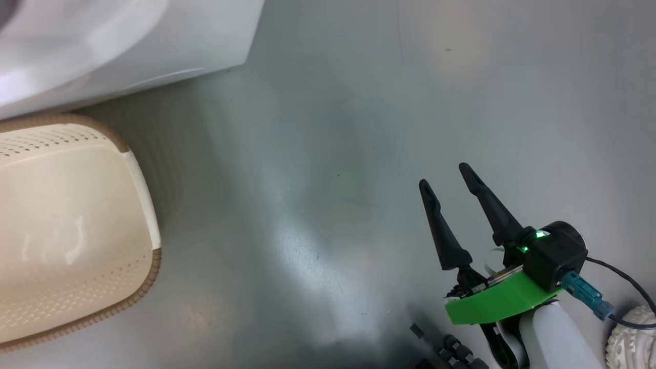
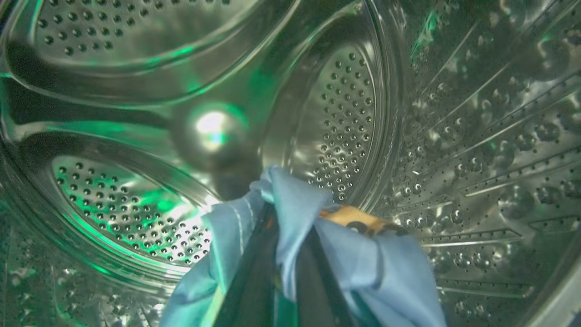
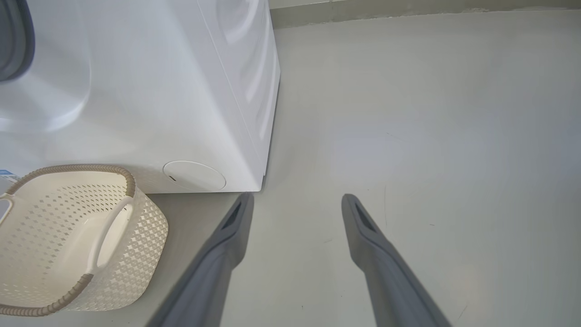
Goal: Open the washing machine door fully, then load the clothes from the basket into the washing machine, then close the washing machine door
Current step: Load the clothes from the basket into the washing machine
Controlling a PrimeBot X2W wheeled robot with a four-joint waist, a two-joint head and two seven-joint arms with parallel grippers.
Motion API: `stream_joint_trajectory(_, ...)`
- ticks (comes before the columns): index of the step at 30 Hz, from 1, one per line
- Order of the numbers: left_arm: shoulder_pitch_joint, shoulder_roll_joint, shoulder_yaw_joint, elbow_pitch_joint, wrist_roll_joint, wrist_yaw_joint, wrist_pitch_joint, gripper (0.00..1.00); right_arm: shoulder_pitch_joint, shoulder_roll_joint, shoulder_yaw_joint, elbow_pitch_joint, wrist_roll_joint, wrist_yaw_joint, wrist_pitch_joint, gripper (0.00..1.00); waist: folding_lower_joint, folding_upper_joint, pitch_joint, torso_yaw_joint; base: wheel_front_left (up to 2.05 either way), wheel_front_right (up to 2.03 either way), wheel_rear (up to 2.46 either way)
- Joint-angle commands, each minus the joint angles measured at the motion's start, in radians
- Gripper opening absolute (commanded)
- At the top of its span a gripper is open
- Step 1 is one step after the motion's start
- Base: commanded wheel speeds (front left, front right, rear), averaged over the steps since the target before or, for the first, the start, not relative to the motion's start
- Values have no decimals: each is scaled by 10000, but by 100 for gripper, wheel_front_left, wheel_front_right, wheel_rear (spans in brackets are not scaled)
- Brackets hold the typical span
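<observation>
So, our left claw [image 2: 290, 222] is pinched tight on the clothes [image 2: 376, 263] well inside the drum [image 2: 345, 113] of the washing machine [image 1: 128, 41], back wall dead ahead, while our right claw [image 1: 443, 174] hangs wide open over the floor [image 1: 359, 102], right of the empty basket [image 1: 139, 169].

My right gripper [image 3: 297, 200]: two grey fingers spread wide, bare pale floor [image 3: 431, 113] between them. The tip on this view's left sits near the lower corner of the washing machine [image 3: 159, 91]. White cabinet, round cap [image 3: 194, 175] low on its front, a strip of grey gasket [image 3: 18, 41] at the frame's edge. Basket [image 3: 136, 236] just beside the machine, upright, cream handle [image 3: 109, 231] facing me, cream bottom showing.
</observation>
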Motion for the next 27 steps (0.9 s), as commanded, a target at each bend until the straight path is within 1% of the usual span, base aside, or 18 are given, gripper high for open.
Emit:
stream_joint_trajectory(1, -215, 655, 296, -697, 230, 66, -49, 0, 85, 14, 293, -171, 153, 14, -48, 100, 0, 0, 89, -74, 0, 0, 0)
stream_joint_trajectory(7, -90, 485, 491, -987, 381, 23, -50, 0, 58, 14, 288, -133, 173, 14, -48, 100, 0, 0, 141, -55, 0, 0, 0)
stream_joint_trajectory(14, 151, 415, 735, -2263, 713, -48, -50, 0, -33, 15, 366, -82, 187, 14, -48, 100, 0, 0, 103, -58, 0, 0, 0)
stream_joint_trajectory(16, 263, 358, 800, -2241, 713, -69, -50, 0, -45, 15, 387, -46, 188, 14, -48, 100, 0, 0, 66, -59, 0, 0, 0)
stream_joint_trajectory(19, 345, 216, 892, -1763, 655, -86, -50, 0, -63, 15, 403, -1, 206, 14, -48, 100, 0, 0, 53, -57, 0, 0, 0)
stream_joint_trajectory(20, 386, 149, 930, -1448, 596, -91, -50, 12, -59, 15, 400, 13, 208, 14, -48, 100, 0, 0, 31, -47, 0, 0, 0)
stream_joint_trajectory(21, 369, 120, 940, -1230, 579, -98, -50, 47, -51, 15, 393, 21, 216, 14, -48, 100, 0, 0, 23, -38, 0, 0, 0)
stream_joint_trajectory(22, 356, 105, 956, -1007, 576, -102, -51, 100, -50, 15, 385, 23, 218, 14, -48, 100, 0, 0, 12, -31, 0, 0, 0)
stream_joint_trajectory(23, 361, 55, 986, -639, 523, -105, -51, 100, -46, 15, 370, 28, 218, 14, -48, 100, 0, 0, -13, -15, 0, 0, 0)
stream_joint_trajectory(27, 220, -58, 991, 108, 442, -125, -51, 100, -41, 15, 315, 44, 218, 14, -48, 100, 0, 0, -74, 73, 0, 0, 0)
